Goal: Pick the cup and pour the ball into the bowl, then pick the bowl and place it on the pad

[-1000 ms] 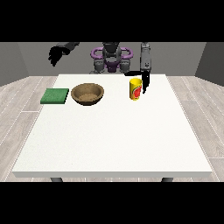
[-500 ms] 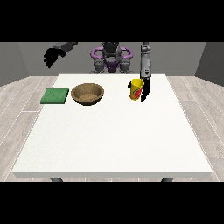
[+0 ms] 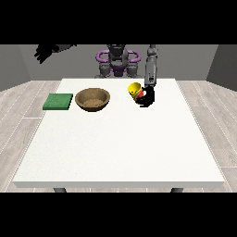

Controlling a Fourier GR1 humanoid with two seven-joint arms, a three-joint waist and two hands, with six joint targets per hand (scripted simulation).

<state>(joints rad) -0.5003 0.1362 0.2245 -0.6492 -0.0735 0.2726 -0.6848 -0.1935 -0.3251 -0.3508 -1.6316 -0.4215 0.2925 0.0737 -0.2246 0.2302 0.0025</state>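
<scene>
A yellow cup (image 3: 134, 89) with a red mark hangs just above the table's far side, tipped over to the left. The hand at the view's right (image 3: 148, 97) has its fingers curled round it from the right. No ball shows. The brown bowl (image 3: 93, 99) stands on the table left of the cup, a short gap away. Farther left lies the flat green pad (image 3: 58, 101). The hand at the view's left (image 3: 43, 52) is raised high beyond the table's left corner, its fingers relaxed and holding nothing.
The white table (image 3: 120, 148) stretches wide towards the camera in front of the bowl and cup. The robot's torso (image 3: 117, 62) stands behind the far edge.
The cup has shifted left towards the bowl and tipped from upright to a leftward lean in the hand. The hand at the view's left has swung farther left and higher.
</scene>
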